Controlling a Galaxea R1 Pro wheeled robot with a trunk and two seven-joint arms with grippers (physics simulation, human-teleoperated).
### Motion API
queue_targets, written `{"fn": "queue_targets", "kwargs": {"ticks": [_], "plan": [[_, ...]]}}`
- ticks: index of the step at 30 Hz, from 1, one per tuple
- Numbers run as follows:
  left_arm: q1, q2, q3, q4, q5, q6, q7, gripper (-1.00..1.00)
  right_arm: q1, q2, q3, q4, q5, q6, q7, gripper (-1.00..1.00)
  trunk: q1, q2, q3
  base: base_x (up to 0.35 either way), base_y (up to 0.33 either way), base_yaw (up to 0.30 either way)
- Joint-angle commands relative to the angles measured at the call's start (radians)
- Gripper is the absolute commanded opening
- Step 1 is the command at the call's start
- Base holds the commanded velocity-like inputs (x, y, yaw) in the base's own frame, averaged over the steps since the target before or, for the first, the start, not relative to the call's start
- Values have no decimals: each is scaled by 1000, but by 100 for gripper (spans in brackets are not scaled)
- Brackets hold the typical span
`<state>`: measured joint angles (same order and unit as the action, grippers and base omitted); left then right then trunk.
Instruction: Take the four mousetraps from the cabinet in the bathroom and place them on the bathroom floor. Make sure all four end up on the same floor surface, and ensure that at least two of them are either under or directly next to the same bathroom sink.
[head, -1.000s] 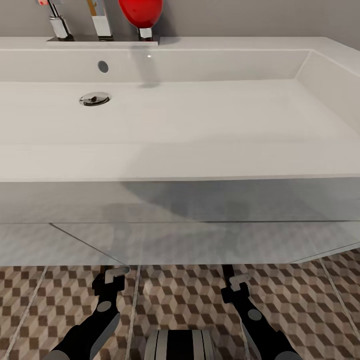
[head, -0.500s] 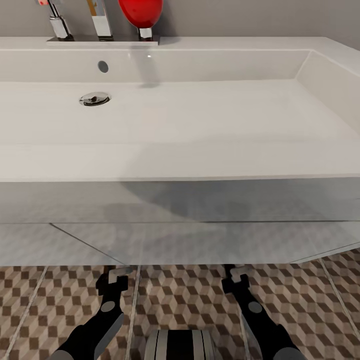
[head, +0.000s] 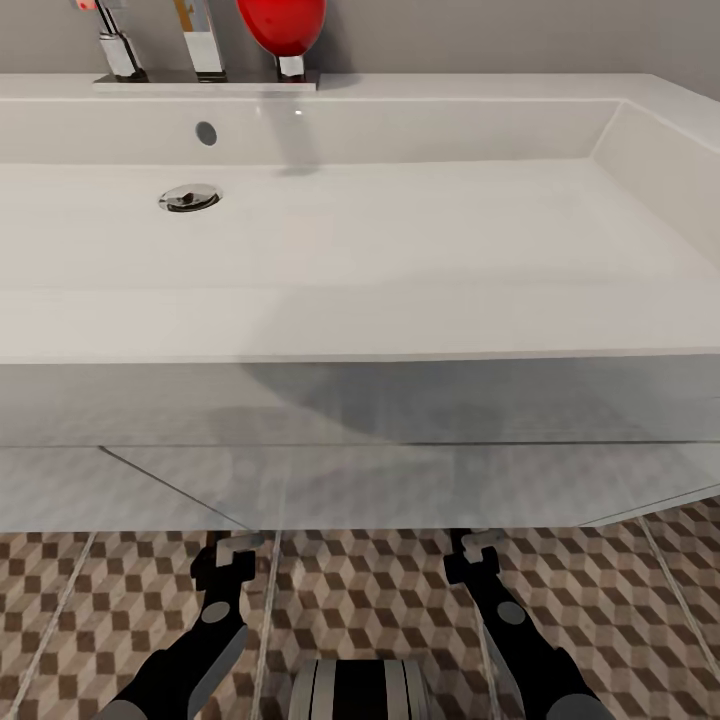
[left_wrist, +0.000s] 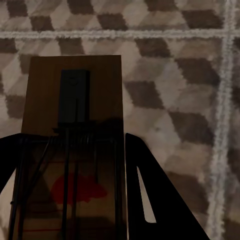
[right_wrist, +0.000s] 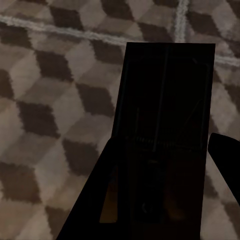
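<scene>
Room: bathroom floor (head: 380, 590) of brown, beige and white cube-pattern tiles with pale grout, running under a long white rectangular sink (head: 400, 250) that spans the head view from 9 to 3 o'clock.
Sink fittings: round chrome drain (head: 189, 197) at 10 o'clock; chrome taps (head: 205, 45) and a red rounded bottle (head: 281, 22) at 11 to 12 o'clock.
Left pincer (head: 228, 549): at 7 o'clock, low at the sink's front edge, clamped on a flat tan-wood mousetrap (left_wrist: 75, 125) with dark wire spring and a red spot, which juts out over the tiles.
Right pincer (head: 475, 546): at 5 o'clock, likewise low, gripping a second, shadow-darkened mousetrap board (right_wrist: 167, 125) between its dark fingers (right_wrist: 95, 210).
</scene>
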<state>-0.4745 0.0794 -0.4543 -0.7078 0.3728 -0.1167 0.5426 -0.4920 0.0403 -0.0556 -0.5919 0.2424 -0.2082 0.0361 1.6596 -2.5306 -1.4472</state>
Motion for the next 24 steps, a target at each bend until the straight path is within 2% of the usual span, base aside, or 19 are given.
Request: {"fn": "queue_targets", "kwargs": {"ticks": [1, 6, 16, 18, 20, 24], "plan": [[-1, 2, -8, -4, 7, -3, 9, -100, 0, 1, -6, 1, 8, -4, 4, -100, 0, 0, -1, 0, 0, 0], [-1, 8, -6, -69, 5, 3, 7, -100, 0, 1, -6, 1, 8, -4, 4, -100, 0, 0, -1, 0, 0, 0], [-1, 5, -10, -88, -3, 5, 1, -100, 0, 1, -6, 1, 8, -4, 4, -100, 0, 0, -1, 0, 0, 0], [-1, 4, -11, -88, -22, 6, 0, -100, 0, 1, -6, 1, 9, -4, 4, -100, 0, 0, -1, 0, 0, 0], [-1, 2, -9, -88, -60, 6, -1, -100, 0, 1, -6, 1, 9, -4, 4, -100, 0, 0, -1, 0, 0, 0], [-1, 4, 1, -87, -83, 4, -2, -100, 0, 1, -6, 1, 10, -4, 4, -100, 0, 0, -1, 0, 0, 0]]}}
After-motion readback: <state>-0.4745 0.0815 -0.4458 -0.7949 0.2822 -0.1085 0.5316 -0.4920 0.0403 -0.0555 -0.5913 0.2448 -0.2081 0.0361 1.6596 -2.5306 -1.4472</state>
